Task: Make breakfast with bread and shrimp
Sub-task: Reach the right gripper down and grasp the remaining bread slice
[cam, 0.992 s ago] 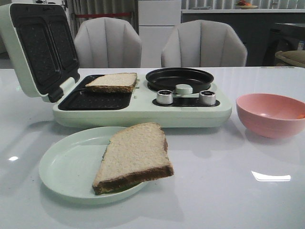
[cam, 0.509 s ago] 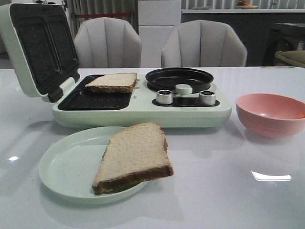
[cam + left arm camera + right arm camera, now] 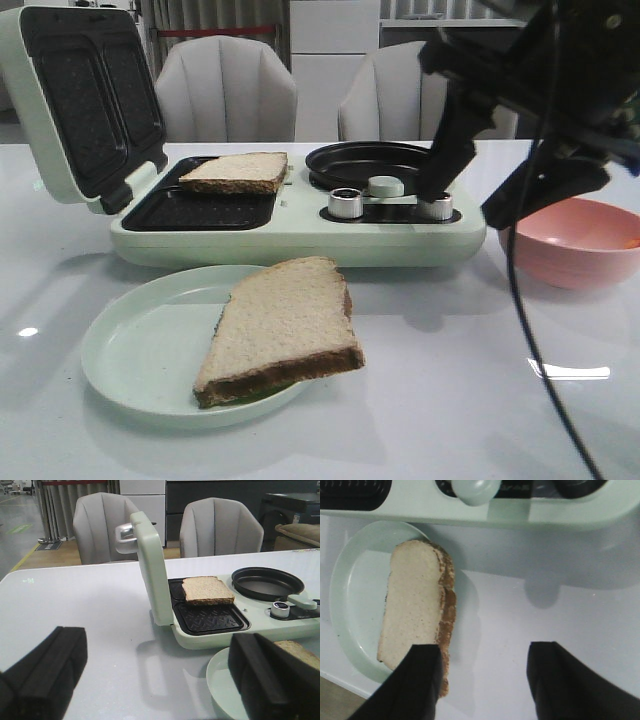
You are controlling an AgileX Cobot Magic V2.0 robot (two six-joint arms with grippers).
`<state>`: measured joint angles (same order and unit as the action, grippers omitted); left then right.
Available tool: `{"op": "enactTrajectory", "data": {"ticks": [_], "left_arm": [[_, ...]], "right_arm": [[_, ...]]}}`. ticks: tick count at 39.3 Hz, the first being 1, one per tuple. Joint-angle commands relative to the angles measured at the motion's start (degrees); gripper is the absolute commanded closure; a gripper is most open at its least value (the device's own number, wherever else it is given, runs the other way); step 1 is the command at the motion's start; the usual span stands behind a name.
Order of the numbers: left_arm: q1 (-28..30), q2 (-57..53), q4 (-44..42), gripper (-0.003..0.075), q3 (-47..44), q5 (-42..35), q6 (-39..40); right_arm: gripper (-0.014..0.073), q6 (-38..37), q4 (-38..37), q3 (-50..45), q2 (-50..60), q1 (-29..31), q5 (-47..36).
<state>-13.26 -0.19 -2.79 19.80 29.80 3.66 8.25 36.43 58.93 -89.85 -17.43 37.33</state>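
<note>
Bread [image 3: 285, 328] lay on the pale green plate [image 3: 140, 350] near the table's front edge; another slice [image 3: 237, 171] sat in the open sandwich maker [image 3: 300, 225] behind. Both the left gripper [image 3: 150, 680] and right gripper [image 3: 482, 685] had jaws apart.

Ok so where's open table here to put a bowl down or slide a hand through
Bare table lies in front of the pink bowl, to the right of the plate, and left of the sandwich maker. The strip between plate and sandwich maker is tight, and the right pincer hangs in front of the knobs.
</note>
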Motion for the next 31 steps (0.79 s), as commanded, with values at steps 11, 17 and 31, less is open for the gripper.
{"op": "enactTrajectory", "data": {"ticks": [11, 17, 31], "left_arm": [[-0.5, -1.0, 0.4, 0.0097, 1.5, -3.9, 0.7], [-0.5, -1.0, 0.4, 0.0097, 1.5, -3.9, 0.7], [-0.5, -1.0, 0.4, 0.0097, 1.5, -3.9, 0.7]], "right_arm": [[0.0108, 25.2, 31.0, 2.9, -10.9, 0.0, -0.2], [0.0108, 32.1, 39.0, 2.9, -14.2, 0.0, 0.0], [0.0108, 38.2, 43.6, 4.0, -19.0, -2.2, 0.7]]}}
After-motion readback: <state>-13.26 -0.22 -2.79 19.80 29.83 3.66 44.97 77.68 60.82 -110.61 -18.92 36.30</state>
